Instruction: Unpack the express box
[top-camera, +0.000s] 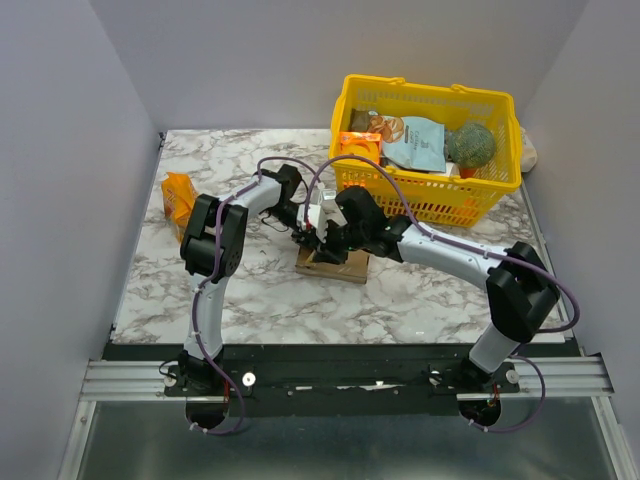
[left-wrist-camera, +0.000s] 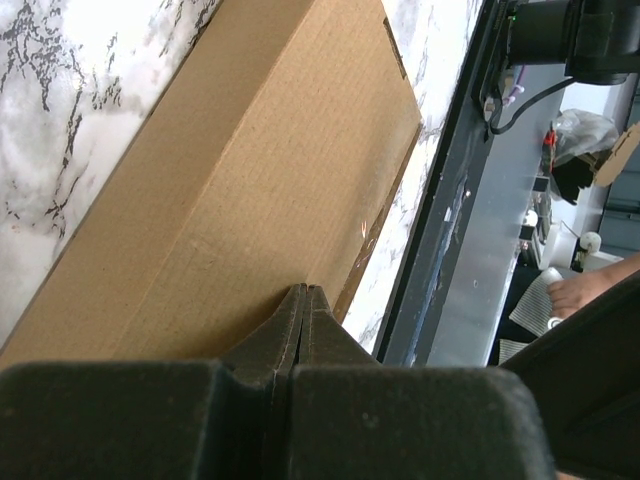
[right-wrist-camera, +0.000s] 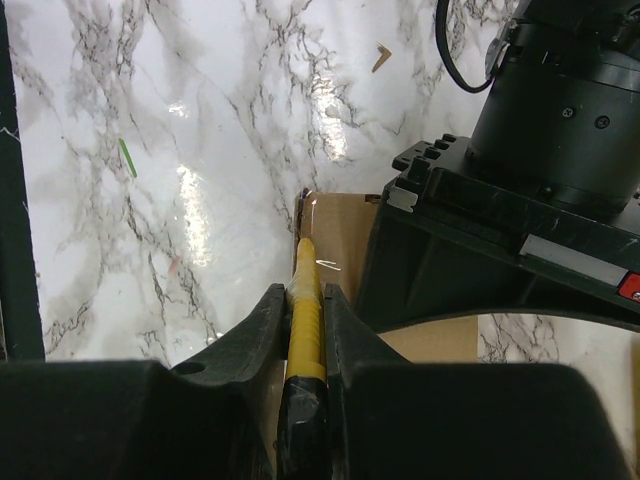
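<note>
The express box (top-camera: 340, 267) is a small brown carton lying flat on the marble table, its flaps shut. Its top fills the left wrist view (left-wrist-camera: 250, 180), and it shows partly in the right wrist view (right-wrist-camera: 340, 225). My left gripper (top-camera: 305, 235) is shut and empty, its tips (left-wrist-camera: 305, 292) resting on the box top. My right gripper (top-camera: 322, 243) is shut on a yellow-and-black cutter tool (right-wrist-camera: 305, 320). The tool's tip sits at the left edge of the box, right beside the left gripper's black body (right-wrist-camera: 500, 250).
A yellow mesh basket (top-camera: 430, 200) with packets and a green item stands just behind the box at the back right. An orange snack packet (top-camera: 178, 198) lies at the left. The table's dark front rail (left-wrist-camera: 450, 200) runs well in front of the box.
</note>
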